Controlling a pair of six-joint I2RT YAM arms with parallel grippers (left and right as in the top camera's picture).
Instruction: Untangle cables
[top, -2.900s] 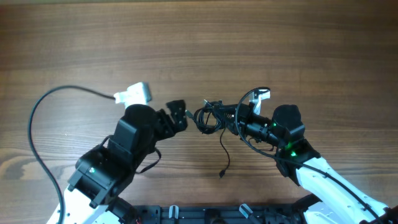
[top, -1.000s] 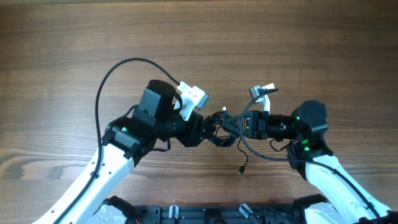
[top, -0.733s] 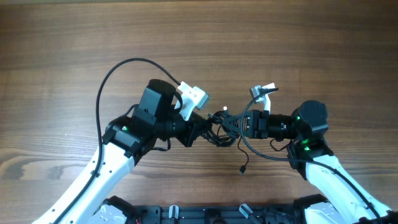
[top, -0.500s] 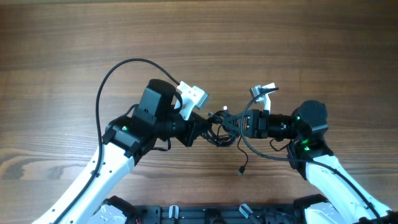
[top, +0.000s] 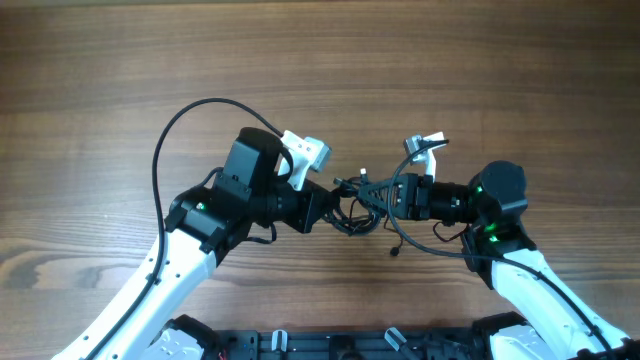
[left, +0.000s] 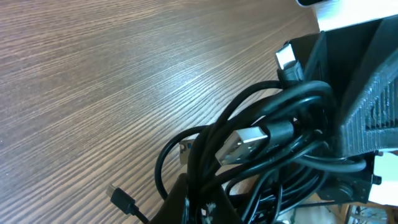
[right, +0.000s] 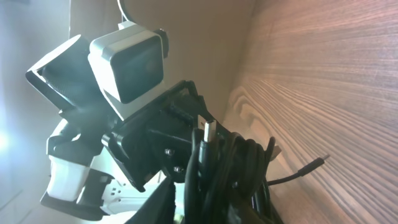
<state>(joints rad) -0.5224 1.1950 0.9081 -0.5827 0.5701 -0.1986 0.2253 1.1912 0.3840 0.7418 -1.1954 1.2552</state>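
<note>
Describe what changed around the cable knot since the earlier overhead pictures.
The left gripper moved in to the knot and its jaws closed on the cables. The dangling plug end drew up toward the knot. The right gripper stayed at the knot's right side.

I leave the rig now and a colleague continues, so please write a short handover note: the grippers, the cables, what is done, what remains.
Left gripper: shut on the left side of the cable knot.
Right gripper: at the knot's right side; whether it is open or shut cannot be told.
Cables: one black knot between the two grippers, over the wooden table. A USB plug sticks out of it, and one loose end trails below it.
Done: the knot is gripped.
Left: no cable is separated yet, so all the untangling remains.
</note>
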